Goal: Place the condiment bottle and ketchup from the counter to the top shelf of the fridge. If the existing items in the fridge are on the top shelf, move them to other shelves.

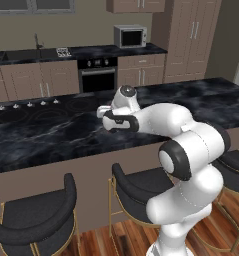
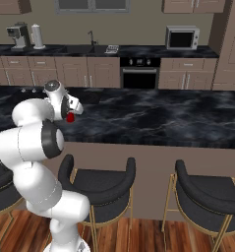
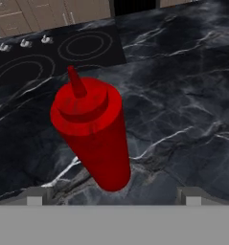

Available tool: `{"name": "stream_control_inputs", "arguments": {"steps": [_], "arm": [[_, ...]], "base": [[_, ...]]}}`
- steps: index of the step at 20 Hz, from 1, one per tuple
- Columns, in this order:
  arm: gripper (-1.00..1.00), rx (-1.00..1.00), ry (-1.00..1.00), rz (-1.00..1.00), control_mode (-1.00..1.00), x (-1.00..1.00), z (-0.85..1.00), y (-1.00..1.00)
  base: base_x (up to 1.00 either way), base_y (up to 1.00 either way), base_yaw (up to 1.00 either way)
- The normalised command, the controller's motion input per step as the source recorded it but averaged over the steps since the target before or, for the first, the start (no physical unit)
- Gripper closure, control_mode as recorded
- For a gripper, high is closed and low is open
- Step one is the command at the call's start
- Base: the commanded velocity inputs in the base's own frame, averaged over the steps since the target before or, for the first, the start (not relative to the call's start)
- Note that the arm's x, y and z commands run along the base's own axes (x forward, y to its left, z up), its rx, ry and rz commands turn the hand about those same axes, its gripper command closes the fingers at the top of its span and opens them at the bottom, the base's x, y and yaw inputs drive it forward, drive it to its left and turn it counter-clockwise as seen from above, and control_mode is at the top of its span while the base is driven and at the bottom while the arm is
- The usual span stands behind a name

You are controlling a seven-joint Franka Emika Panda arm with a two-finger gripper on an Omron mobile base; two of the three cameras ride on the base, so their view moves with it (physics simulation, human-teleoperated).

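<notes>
Hovering over the black marble desk (image 3: pixel 183 95), the fingers (image 3: pixel 113 196) stand wide open above the ketchup (image 3: pixel 94 134), which stands upright on the slab just beside the cooktop (image 3: pixel 53 57), touched by nothing.

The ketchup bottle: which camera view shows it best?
The hand view: the ketchup stands upright on the counter, seen whole between the open gripper tips. The right base view gives a red speck beside the hand; in the left base view the arm covers it.
</notes>
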Motion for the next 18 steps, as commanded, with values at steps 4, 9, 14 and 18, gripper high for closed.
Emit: {"name": "stream_control_inputs", "arguments": {"steps": [4,9,14,18], "arm": [[-1.0,0.0,0.0,0.0,-1.0,0.11,0.0,0.03],[-1.0,0.0,0.0,0.0,-1.0,0.11,0.0,0.09],[-1.0,0.0,0.0,0.0,-1.0,0.12,0.0,0.1],[-1.0,0.0,0.0,0.0,-1.0,0.16,0.0,0.05]], "base": [[0.0,0.0,0.0],[0.0,0.0,0.0],[0.0,0.0,0.0],[0.0,0.0,0.0]]}}
